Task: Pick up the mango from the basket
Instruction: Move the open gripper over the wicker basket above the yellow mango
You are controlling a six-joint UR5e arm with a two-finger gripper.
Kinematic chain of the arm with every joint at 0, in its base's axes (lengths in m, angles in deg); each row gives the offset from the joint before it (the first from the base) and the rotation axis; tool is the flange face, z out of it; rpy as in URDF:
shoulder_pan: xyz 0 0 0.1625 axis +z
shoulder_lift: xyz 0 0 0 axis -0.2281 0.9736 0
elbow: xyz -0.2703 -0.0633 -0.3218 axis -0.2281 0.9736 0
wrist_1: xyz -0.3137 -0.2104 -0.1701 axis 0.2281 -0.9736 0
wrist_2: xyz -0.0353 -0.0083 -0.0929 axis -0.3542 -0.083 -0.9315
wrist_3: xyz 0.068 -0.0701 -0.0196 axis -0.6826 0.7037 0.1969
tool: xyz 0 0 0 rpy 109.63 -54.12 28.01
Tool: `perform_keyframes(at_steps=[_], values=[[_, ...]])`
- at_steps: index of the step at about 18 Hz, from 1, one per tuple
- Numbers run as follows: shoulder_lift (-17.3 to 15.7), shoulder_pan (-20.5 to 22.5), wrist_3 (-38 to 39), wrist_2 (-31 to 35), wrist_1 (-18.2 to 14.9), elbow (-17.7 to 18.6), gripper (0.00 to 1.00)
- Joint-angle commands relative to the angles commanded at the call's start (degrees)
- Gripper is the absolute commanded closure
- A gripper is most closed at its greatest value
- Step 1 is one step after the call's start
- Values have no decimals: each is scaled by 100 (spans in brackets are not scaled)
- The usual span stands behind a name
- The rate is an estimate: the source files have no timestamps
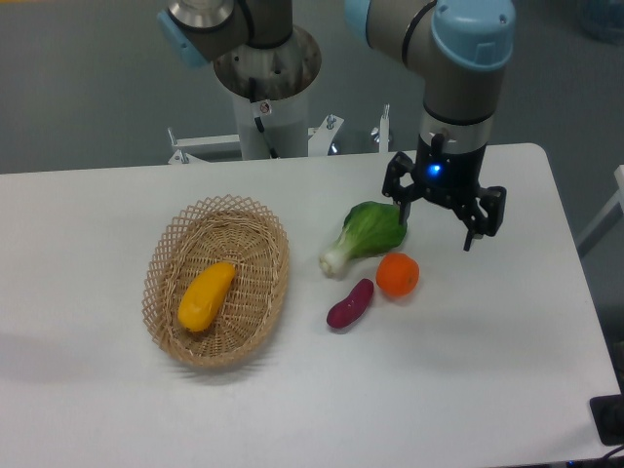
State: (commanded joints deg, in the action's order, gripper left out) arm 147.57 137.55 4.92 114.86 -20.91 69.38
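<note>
While basket-bound, mango [206, 295] well apart from pincer [438, 222].

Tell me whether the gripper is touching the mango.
Apart. The fixed camera shows the open gripper hanging near the bok choy, with bare table between it and the mango lying in the basket.

We log mango [206, 296]: yellow-orange, plain, no markings. Basket [263, 244]: tan wicker, tight weave in centre, open lattice rim. Round fruit [398, 275]: solid orange. Sweet potato [350, 303]: dark purple-magenta. Leafy vegetable [366, 234]: green leaves, pale whitish stem end. Gripper [438, 221]: black, blue light glowing on body. Arm [458, 68]: grey segments, light blue joint caps. Table [292, 409]: plain white. We note floor behind: grey-green.
</note>
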Motion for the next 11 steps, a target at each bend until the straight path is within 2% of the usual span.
perform_keyframes(at_steps=[3,6,11], values=[[-219,-26,61,-343,0,255,0],[-396,-114,604,-344,26,414,0],[-387,-658,1448,-335,35,423,0]])
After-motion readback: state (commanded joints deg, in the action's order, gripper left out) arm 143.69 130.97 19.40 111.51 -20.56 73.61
